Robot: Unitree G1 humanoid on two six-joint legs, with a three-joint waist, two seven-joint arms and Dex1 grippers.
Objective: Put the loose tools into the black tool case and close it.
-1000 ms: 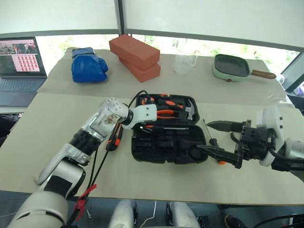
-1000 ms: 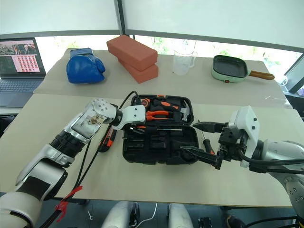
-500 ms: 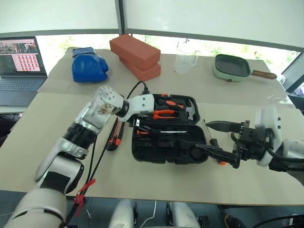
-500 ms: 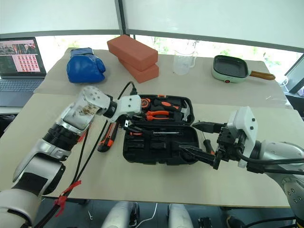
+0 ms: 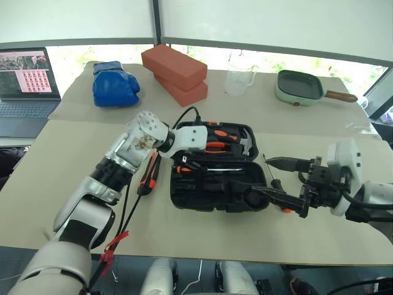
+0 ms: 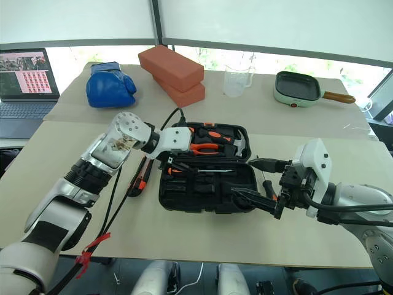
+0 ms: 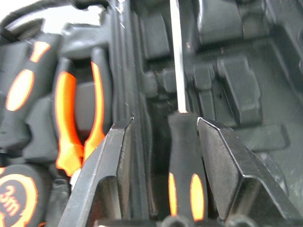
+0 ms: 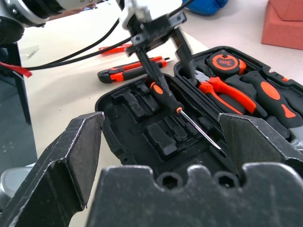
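Left gripper point(image 7: 161, 142) stood released, its black fingers point(image 7: 222, 161) astride the black-and-orange screwdriver point(image 8: 165, 97) lying in the black tool case point(image 5: 212, 196), not pinching it. Judged from this, the step was seating that tool: lift straight away so the ribbed handle stays in its moulded slot. Beside it, outside the case, lay the utility knife point(image 8: 128, 71). Opposite, the right gripper point(image 5: 279, 181) hung spread wide near another screwdriver point(image 5: 273, 178) on the table. Glossy pliers point(image 7: 75, 118), a hammer and a tape measure filled the hard plastic lid.
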